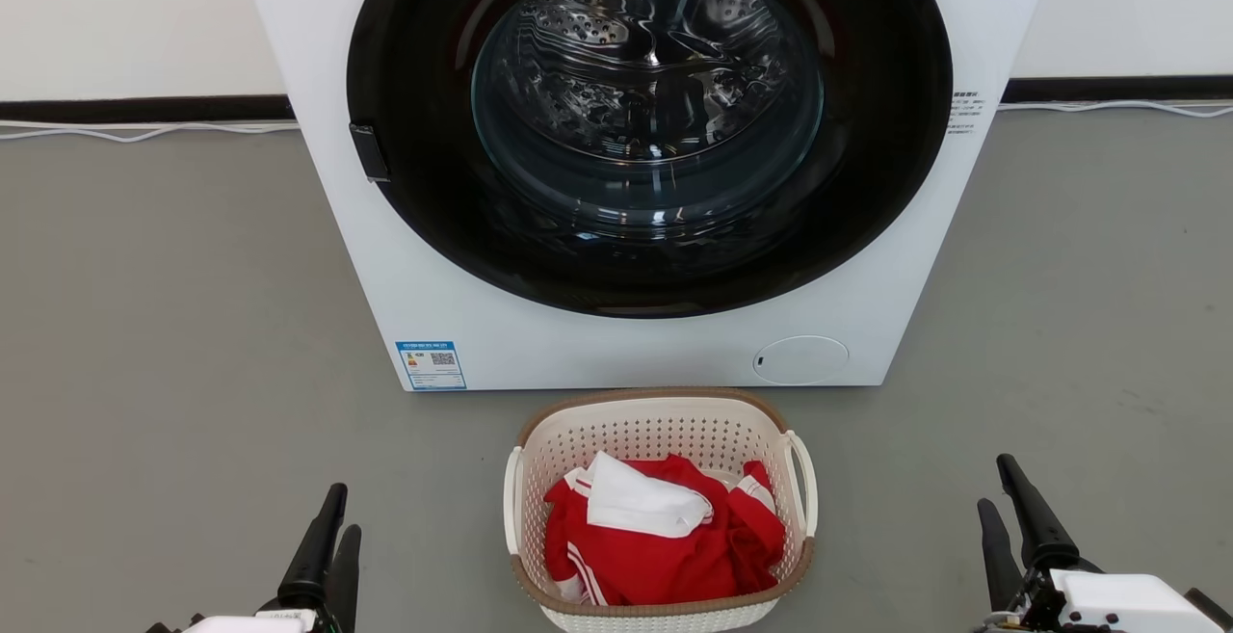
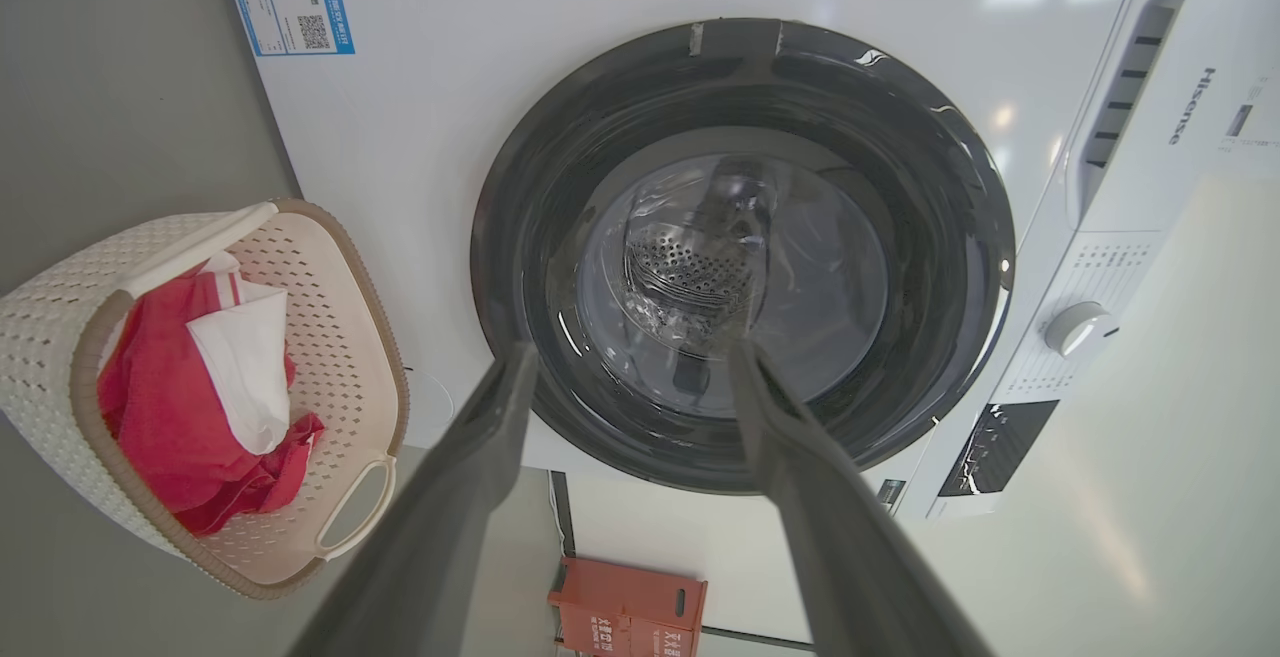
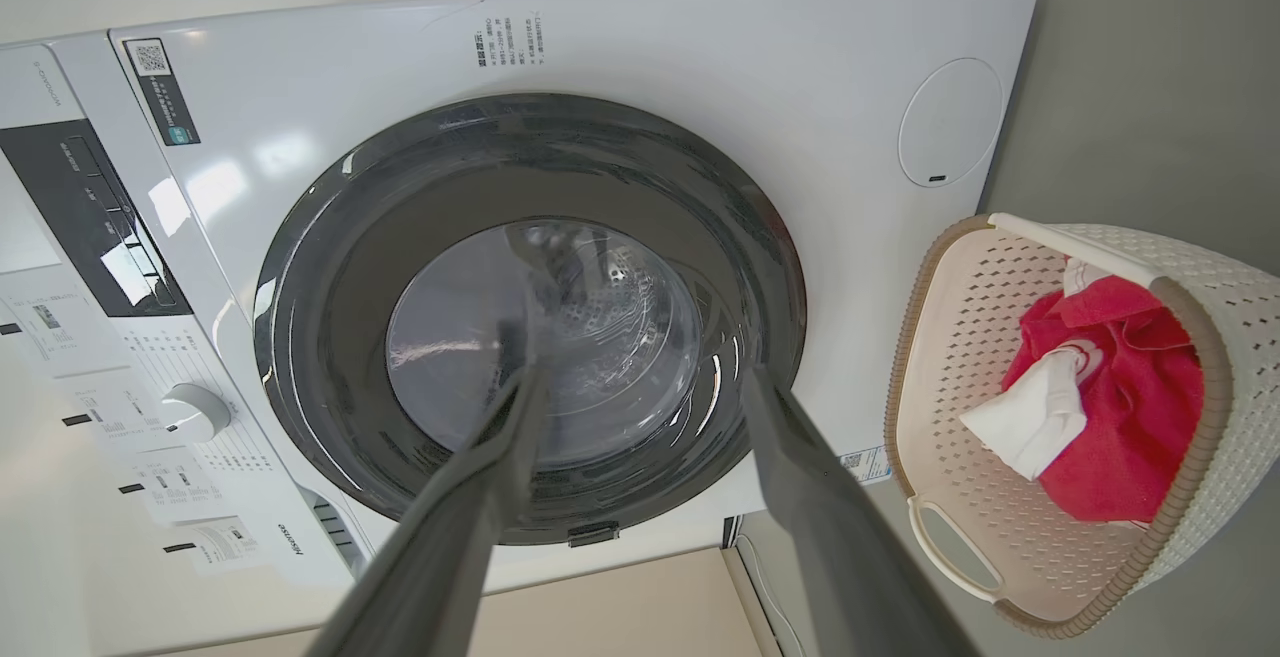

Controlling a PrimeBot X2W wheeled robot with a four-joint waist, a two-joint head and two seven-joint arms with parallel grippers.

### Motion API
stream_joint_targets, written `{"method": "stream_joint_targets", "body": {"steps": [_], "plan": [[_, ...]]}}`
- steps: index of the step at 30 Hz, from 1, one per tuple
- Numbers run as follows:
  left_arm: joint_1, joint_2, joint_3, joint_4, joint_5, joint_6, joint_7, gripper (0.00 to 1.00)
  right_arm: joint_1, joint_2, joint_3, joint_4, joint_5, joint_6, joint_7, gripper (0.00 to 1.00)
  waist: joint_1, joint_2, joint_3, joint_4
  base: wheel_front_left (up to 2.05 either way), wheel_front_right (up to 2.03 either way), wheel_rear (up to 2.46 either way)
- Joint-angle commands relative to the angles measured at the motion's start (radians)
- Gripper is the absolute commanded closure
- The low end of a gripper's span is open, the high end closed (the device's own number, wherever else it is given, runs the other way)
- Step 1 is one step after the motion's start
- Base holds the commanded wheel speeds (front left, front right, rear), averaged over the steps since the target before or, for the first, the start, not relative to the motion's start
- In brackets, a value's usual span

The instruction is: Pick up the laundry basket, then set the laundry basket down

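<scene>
Far left, a white cable (image 1: 144,132) is lying on the grey floor (image 1: 144,325) along the black baseboard (image 1: 144,110). The left claw (image 1: 345,510) is sitting low at the bottom-left of the head view, dark fingers pointing up. In the left wrist view its two fingers are standing clearly apart w/ nothing btwn them, so it is hanging open & empty, well apart from the basket's left side.

The washing machine (image 1: 337,228) is standing against the wall, taking up the ctr of the head view. A blue label (image 1: 431,365) is showing at its lower-left corner, and the steel drum is showing through the glass of the dark-ringed round door (image 1: 645,122).

The laundry basket (image 1: 665,435) is sitting upright on the floor at bottom ctr, just in front of the machine and approx midway btwn the two claws, w/ neither touching it. Its brown rim is running all the way round, and white loop handles are sticking out on the left (image 1: 511,498) & right (image 1: 804,484) sides. Inside, a red garment (image 1: 674,556) w/ white stripes is lying crumpled, and a white cloth (image 1: 636,503) is resting on top of it.

Further right, a round cover (image 1: 800,359) is sitting flush in the machine's lower-right front. The right claw (image 1: 995,482) is sitting at the bottom-right, fingers pointing up. The right wrist view is showing them spread w/ a gap, so it is open & holding nothing, well apart from the basket's right handle.
</scene>
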Motion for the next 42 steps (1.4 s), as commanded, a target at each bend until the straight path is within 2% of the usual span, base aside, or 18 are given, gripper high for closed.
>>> {"method": "stream_joint_targets", "body": {"steps": [1, 6, 18, 26, 42], "plan": [[-0.030, 0.005, -0.002, -0.032, -0.002, -0.001, -0.009, 0.00, -0.023, -0.008, 0.006, -0.033, -0.005, 0.001, -0.013, 0.00, 0.0020, 0.0000, -0.001, 0.000, 0.00, 0.00, 0.00], [-0.023, 0.006, -0.005, -0.043, 0.007, -0.001, -0.024, 0.00, -0.018, -0.009, 0.012, -0.045, -0.041, 0.001, -0.027, 0.00, -0.0001, 0.0000, 0.000, -0.001, 0.00, 0.00, 0.00], [-0.020, 0.008, -0.005, -0.053, 0.098, 0.001, -0.056, 0.00, -0.014, -0.009, 0.021, -0.072, -0.211, 0.002, -0.059, 0.00, -0.0002, 0.0000, -0.001, -0.002, 0.00, 0.00, 0.00], [-0.017, 0.009, -0.010, -0.071, 0.227, 0.016, -0.082, 0.00, -0.009, -0.010, 0.035, -0.098, -0.379, 0.002, -0.086, 0.00, -0.0002, 0.0000, -0.001, -0.003, 0.00, 0.00, 0.00], [-0.009, 0.012, -0.022, -0.082, 0.463, 0.022, -0.126, 0.00, -0.007, -0.012, 0.051, -0.121, -0.630, 0.003, -0.129, 0.00, -0.0002, 0.0000, -0.003, -0.007, 0.00, 0.00, 0.00]]}}
